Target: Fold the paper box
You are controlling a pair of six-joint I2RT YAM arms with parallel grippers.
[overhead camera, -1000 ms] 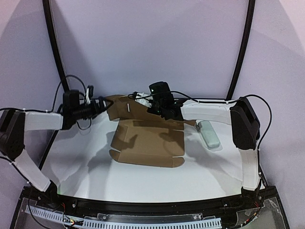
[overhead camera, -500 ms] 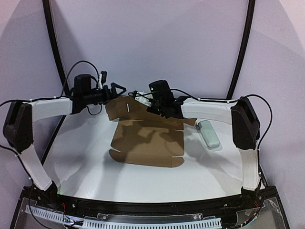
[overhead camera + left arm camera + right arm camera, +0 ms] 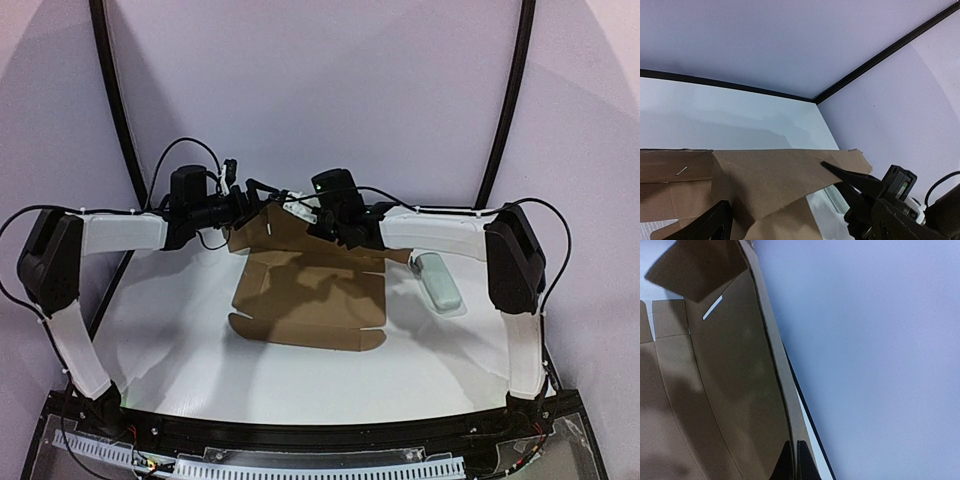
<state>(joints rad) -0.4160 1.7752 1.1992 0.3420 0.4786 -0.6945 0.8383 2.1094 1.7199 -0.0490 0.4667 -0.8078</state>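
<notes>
The paper box point(image 3: 310, 300) is a brown die-cut cardboard sheet lying mid-table, its rear panel tilted up. My right gripper point(image 3: 305, 218) is shut on that raised panel's top edge. In the right wrist view the closed gripper point(image 3: 796, 452) pinches the thin cardboard edge point(image 3: 775, 365). My left gripper point(image 3: 264, 196) hovers open at the panel's rear left corner. In the left wrist view, the brown flap point(image 3: 765, 175) spans the wide gap of the gripper point(image 3: 772, 195). I cannot tell whether the fingers touch it.
A pale grey-green oblong case point(image 3: 438, 280) lies on the white table to the right of the box. Black frame posts point(image 3: 112, 90) rise at both rear corners, and a purple backdrop closes off the back.
My left arm has risen and swung right, bringing its open gripper from beside the box's left flap to the raised rear panel. The right gripper and the panel have stayed put.
</notes>
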